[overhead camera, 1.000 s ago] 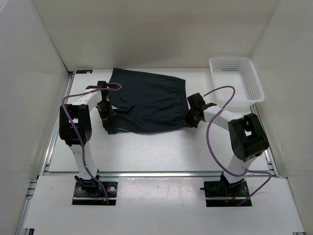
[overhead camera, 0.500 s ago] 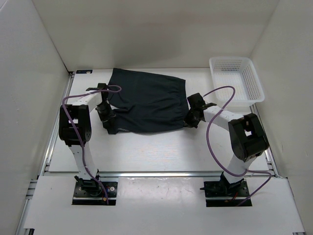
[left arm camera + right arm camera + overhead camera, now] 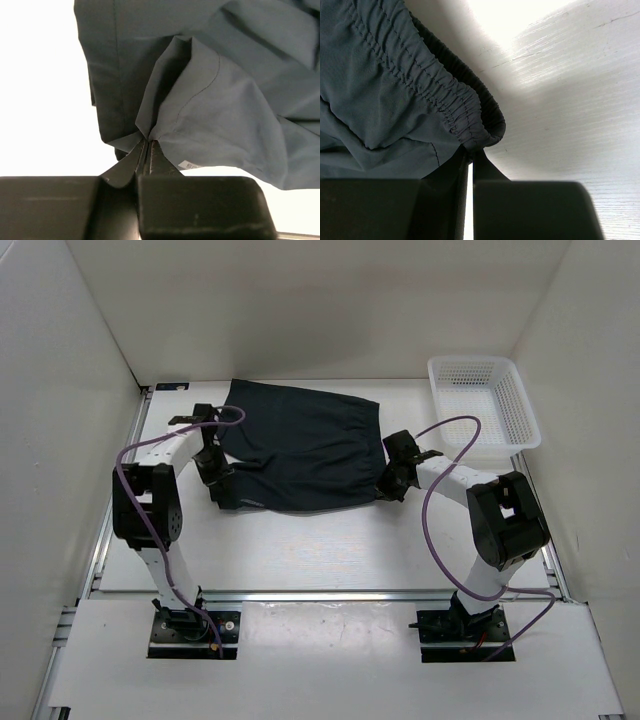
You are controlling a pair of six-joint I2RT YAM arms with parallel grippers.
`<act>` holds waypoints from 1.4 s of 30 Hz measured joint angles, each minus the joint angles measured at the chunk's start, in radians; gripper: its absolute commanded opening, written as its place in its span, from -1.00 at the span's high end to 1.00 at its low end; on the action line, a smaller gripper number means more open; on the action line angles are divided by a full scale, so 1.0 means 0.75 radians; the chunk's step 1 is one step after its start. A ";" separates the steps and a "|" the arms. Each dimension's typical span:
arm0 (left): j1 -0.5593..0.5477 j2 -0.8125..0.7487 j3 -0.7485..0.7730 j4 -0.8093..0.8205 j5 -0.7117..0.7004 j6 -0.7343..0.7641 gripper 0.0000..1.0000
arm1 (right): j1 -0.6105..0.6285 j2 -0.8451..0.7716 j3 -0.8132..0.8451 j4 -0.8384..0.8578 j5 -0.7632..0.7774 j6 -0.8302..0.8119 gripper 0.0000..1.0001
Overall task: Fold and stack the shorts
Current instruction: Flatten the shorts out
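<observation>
Evidently early: left gripper [image 3: 146, 143] and right gripper [image 3: 470, 154] each clamp an edge of the dark navy fabric shorts [image 3: 300, 445]; folding looks unfinished, nothing stacked.

1. Robot lab test cell, not a home or shop.
2. Plain white walls [image 3: 60, 390] box in a white table [image 3: 300, 540] on three sides.
3. Left arm [image 3: 140, 505] and right arm [image 3: 505, 520] bolted down at the near edge; aluminium rail [image 3: 330, 595] alongside.
4. Loose purple cables [image 3: 428, 515]; white plastic basket [image 3: 483, 405] at the far right.
</observation>
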 measured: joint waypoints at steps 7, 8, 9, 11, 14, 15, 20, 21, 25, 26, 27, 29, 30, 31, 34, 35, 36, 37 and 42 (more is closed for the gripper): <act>0.000 -0.067 -0.001 -0.006 0.015 0.000 0.79 | 0.000 -0.001 -0.003 0.000 0.000 0.001 1.00; 0.000 -0.072 -0.001 -0.008 0.018 -0.001 0.79 | 0.000 -0.001 -0.003 0.000 0.000 0.001 1.00; 0.000 -0.079 -0.001 -0.011 0.019 -0.001 0.79 | 0.000 -0.001 -0.004 0.000 0.000 0.001 1.00; 0.000 -0.102 0.001 -0.025 0.019 -0.001 0.79 | 0.000 -0.004 -0.004 0.000 0.002 0.001 1.00; 0.007 -0.137 0.028 -0.068 0.019 -0.003 0.79 | 0.000 -0.007 -0.004 -0.003 0.011 -0.003 1.00; 0.010 -0.141 0.055 -0.087 0.019 -0.004 0.79 | -0.001 -0.007 -0.003 -0.007 0.015 -0.007 1.00; 0.055 -0.098 0.380 -0.198 0.035 0.006 0.79 | -0.050 0.001 0.158 -0.137 0.004 -0.066 1.00; 0.065 -0.064 0.505 -0.234 0.041 0.008 0.79 | -0.071 0.007 0.227 -0.159 -0.001 -0.081 1.00; 0.085 0.093 1.004 -0.310 0.076 0.015 0.79 | -0.146 0.046 0.652 -0.217 -0.010 -0.165 1.00; 0.090 0.117 1.104 -0.325 0.088 0.015 0.79 | -0.154 0.046 0.738 -0.224 -0.008 -0.187 1.00; 0.095 0.120 1.167 -0.325 0.100 0.014 0.79 | -0.161 0.046 0.826 -0.232 -0.003 -0.214 1.00; 0.106 0.086 1.198 -0.328 0.123 0.013 0.79 | -0.167 0.017 0.920 -0.220 0.010 -0.257 1.00; 0.112 0.054 1.186 -0.334 0.132 0.011 0.79 | -0.166 -0.019 0.923 -0.215 0.016 -0.280 1.00; 0.116 0.005 1.131 -0.321 0.141 0.010 0.79 | -0.161 -0.062 0.907 -0.222 0.021 -0.296 1.00; 0.123 -0.250 0.732 -0.233 0.166 0.002 0.79 | -0.122 -0.253 0.695 -0.175 0.060 -0.327 1.00; 0.122 -0.343 0.561 -0.204 0.174 -0.009 0.50 | -0.106 -0.323 0.592 -0.173 0.072 -0.329 1.00; 0.122 -0.449 0.366 -0.150 0.184 -0.016 0.26 | -0.085 -0.401 0.461 -0.156 0.088 -0.329 0.93; 0.121 -0.546 0.180 -0.129 0.199 -0.029 -0.02 | -0.066 -0.480 0.303 -0.120 0.100 -0.319 0.76; 0.106 -0.756 -0.538 -0.064 0.296 -0.114 -0.12 | -0.034 -0.675 -0.326 -0.173 0.141 -0.229 0.03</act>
